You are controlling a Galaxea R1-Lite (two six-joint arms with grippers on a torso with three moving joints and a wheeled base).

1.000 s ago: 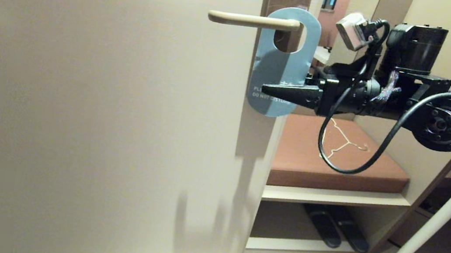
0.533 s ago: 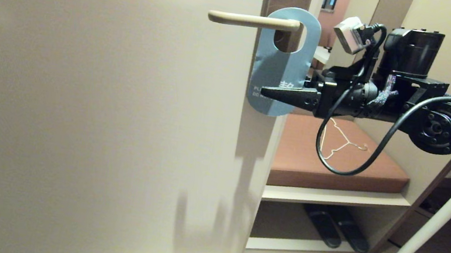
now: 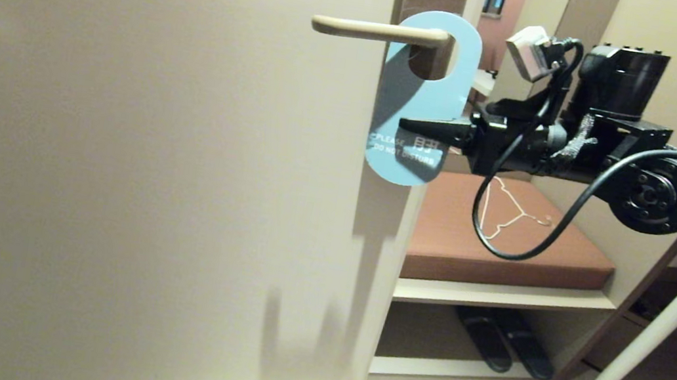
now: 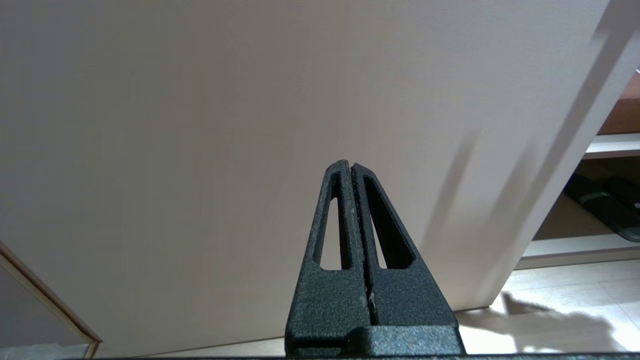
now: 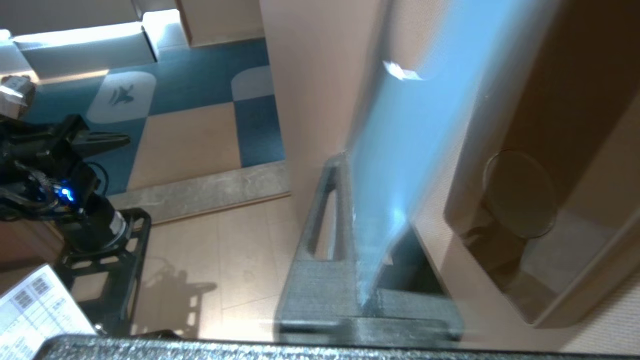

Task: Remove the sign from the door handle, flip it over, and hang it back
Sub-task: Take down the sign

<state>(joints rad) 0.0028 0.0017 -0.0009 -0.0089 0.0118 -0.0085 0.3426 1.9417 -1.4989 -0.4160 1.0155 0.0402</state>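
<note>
Gripping the lower part of the sign (image 3: 420, 105), the right gripper (image 3: 420, 128) has its jaws clamped on the card's edge. The sign hangs by its big hole on the door handle (image 3: 377, 30), blue side out, tilted a little. The left gripper (image 4: 352, 200) hangs low by the door (image 3: 151, 157), jaws pressed together on nothing.

What could go wrong: the card is thin and smooth, so it might slip out or bend. If the pull goes sideways, the hole may catch on the handle's end.

The far finger is hidden behind the card. The sign's other face cannot be seen. Beyond the door, a thin hanger (image 3: 511, 211) lies on a brown shelf (image 3: 502, 253).
</note>
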